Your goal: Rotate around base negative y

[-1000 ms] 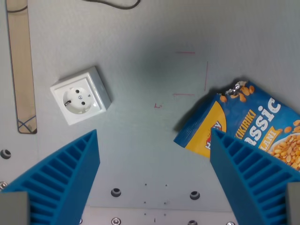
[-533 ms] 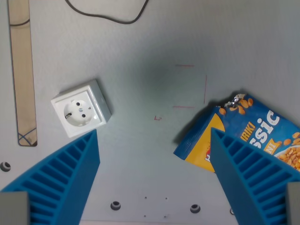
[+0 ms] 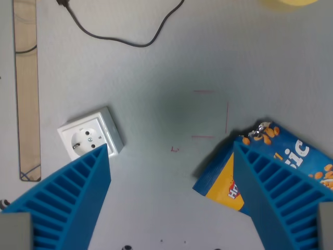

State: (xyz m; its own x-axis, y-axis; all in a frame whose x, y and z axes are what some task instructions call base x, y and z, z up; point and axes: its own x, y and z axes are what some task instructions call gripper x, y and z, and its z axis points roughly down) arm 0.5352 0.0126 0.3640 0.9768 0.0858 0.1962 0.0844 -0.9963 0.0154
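Observation:
My gripper (image 3: 171, 156) is open and empty above the grey table (image 3: 171, 62). Its two blue ribbed fingers (image 3: 73, 198) frame the bottom of the wrist view, one at each side. A white wall socket (image 3: 89, 137) lies on the table just above the tip of the finger on the wrist view's left. A blue and yellow peanut bag (image 3: 229, 174) lies at the wrist view's right, partly hidden behind the other finger (image 3: 276, 198). Nothing is between the fingers.
A black cable (image 3: 125, 31) curves across the top of the table. A long wooden strip (image 3: 26, 88) runs down the wrist view's left edge. A yellow object (image 3: 286, 3) shows at the top right edge. Faint red marks (image 3: 208, 114) are drawn on the table's middle.
The whole scene has shifted downward in the wrist view, so the camera has moved. More of the black cable and a yellow object came into view at the top. The fingers stay open.

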